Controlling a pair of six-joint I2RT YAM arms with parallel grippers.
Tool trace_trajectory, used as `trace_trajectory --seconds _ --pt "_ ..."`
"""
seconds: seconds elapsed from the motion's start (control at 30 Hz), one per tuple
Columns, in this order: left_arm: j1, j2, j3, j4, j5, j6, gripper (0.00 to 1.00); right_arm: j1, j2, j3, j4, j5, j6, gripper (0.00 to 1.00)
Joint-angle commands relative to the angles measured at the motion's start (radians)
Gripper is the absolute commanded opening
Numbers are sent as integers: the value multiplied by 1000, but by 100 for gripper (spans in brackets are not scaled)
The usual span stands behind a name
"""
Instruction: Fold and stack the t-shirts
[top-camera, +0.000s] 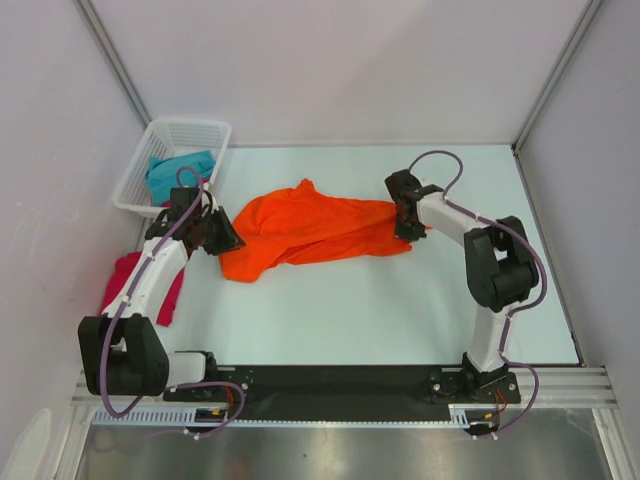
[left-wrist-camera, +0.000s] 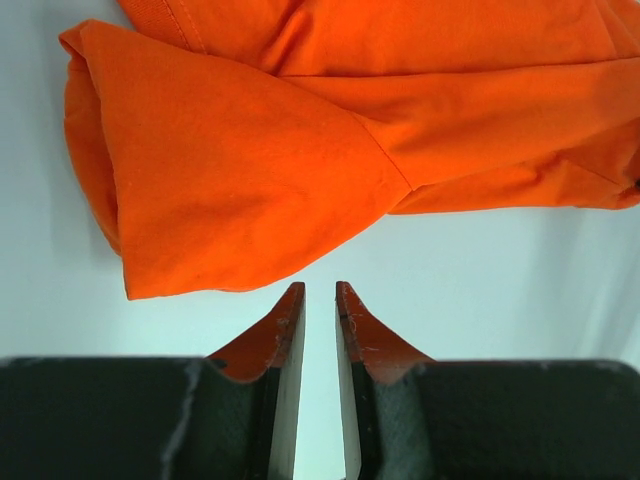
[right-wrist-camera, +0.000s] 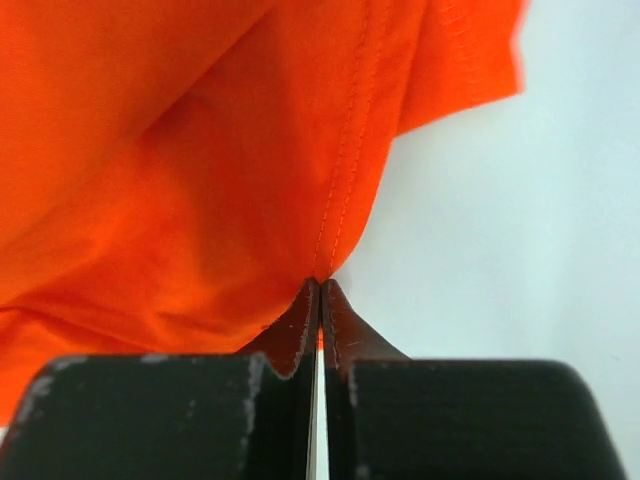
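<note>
Firstly, the right pincer (right-wrist-camera: 320, 286): fingers pressed together on a stitched hem of the orange t-shirt (top-camera: 310, 230), a sliver of cloth nipped between the tips; position, the shirt's right end. Next, the left pincer (left-wrist-camera: 320, 290): fingers a narrow slit apart with nothing between them, bare surface showing through the gap; position, just short of the shirt's left end, facing a doubled-over corner and clear of the cloth in the wrist view. Then the orange t-shirt itself: rumpled and drawn out sideways on the white table (top-camera: 400, 300), one flap pointing toward the far edge, the left part folded over on itself. Then the teal t-shirt (top-camera: 180, 172): bunched inside the white basket (top-camera: 190, 125), which stands beyond the orange shirt's left end, in the far left corner. Lastly the pink t-shirt (top-camera: 118, 272): crumpled to the left of the orange shirt and nearer the arm bases, partly hidden beneath the left arm; whether one garment or two lie there cannot be told.
</note>
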Motion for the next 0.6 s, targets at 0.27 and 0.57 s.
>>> trace_trajectory --seconds 0.27,0.57 --pt "-4 -78 -70 21 -6 15 22 64 -318 189 -144 365 -47 0" --pt "-16 -184 -238 30 -32 11 22 69 -347 234 -190 382 -55 0"
